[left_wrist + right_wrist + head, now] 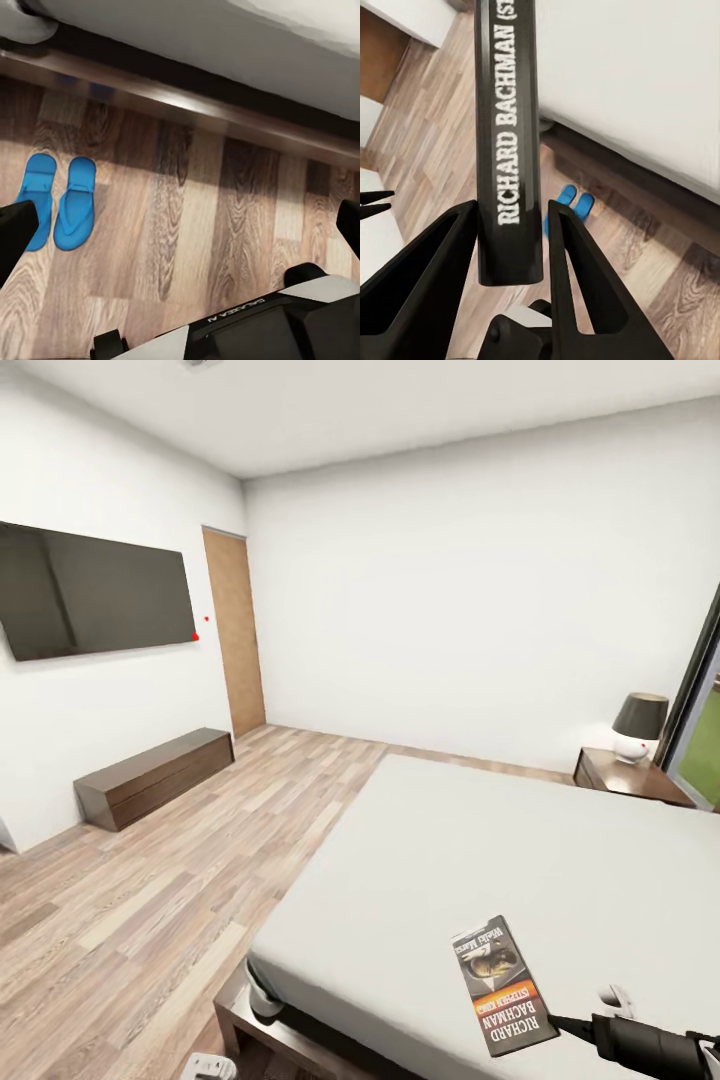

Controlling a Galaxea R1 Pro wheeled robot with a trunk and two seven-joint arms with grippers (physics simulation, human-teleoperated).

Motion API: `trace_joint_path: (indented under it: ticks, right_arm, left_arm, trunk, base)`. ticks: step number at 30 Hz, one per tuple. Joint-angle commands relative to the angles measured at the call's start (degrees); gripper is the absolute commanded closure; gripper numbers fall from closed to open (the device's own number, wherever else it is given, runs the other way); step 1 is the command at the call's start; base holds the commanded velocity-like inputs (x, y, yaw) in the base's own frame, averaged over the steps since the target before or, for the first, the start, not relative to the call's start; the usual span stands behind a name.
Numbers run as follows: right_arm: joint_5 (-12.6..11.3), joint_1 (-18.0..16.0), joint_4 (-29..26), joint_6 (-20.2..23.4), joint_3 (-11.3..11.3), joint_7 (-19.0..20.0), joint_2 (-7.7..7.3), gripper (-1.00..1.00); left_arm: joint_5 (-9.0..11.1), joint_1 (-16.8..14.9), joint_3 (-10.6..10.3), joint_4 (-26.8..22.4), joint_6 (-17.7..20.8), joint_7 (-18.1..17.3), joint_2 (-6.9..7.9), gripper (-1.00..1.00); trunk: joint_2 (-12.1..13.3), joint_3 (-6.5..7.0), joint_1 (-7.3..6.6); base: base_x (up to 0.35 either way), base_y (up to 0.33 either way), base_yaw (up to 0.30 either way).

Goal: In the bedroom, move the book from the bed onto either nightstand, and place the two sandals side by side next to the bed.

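The book [503, 985] hangs over the near corner of the bed [480, 840], cover up, with my right gripper [556, 1021] shut on its lower edge. In the right wrist view the spine of the book [508, 142], lettered "RICHARD BACHMAN", is pinched between the two black fingers [585, 277]. The two blue sandals [56, 202] lie side by side on the wood floor close to the bed frame [225, 112]; they show again past the book [570, 206]. My left gripper [180, 229] hovers open above the floor beside them. One nightstand [630, 775] stands at the bed's far right.
A dark-shaded lamp [638, 725] sits on the nightstand beside a black-framed window [700, 720]. On the left wall hangs a TV [95, 590] above a low brown cabinet [155, 775], with a wooden door [235, 630] beyond. My base [262, 330] is near the bed frame.
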Motion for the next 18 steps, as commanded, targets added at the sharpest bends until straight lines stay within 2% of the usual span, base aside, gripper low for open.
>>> trace_joint_path:
  ticks: [1, 18]
  right_arm:
    - [-0.69, -0.04, -0.06, 0.56, 0.19, 0.11, -0.05, 1.0]
    - [-0.69, -0.04, -0.06, 0.58, 0.19, -0.01, -0.05, 1.0]
  left_arm:
    - [-0.61, -0.05, 0.36, 0.0, -0.28, -0.11, 0.0, -1.0]
    - [-0.61, -0.05, 0.35, 0.02, -0.28, -0.04, 0.0, -1.0]
  trunk:
    - [-0.1, -0.11, 0.02]
    - [-0.1, -0.11, 0.02]
  base:
    - [0.0, 0.0, 0.293]
    - [0.0, 0.0, 0.293]
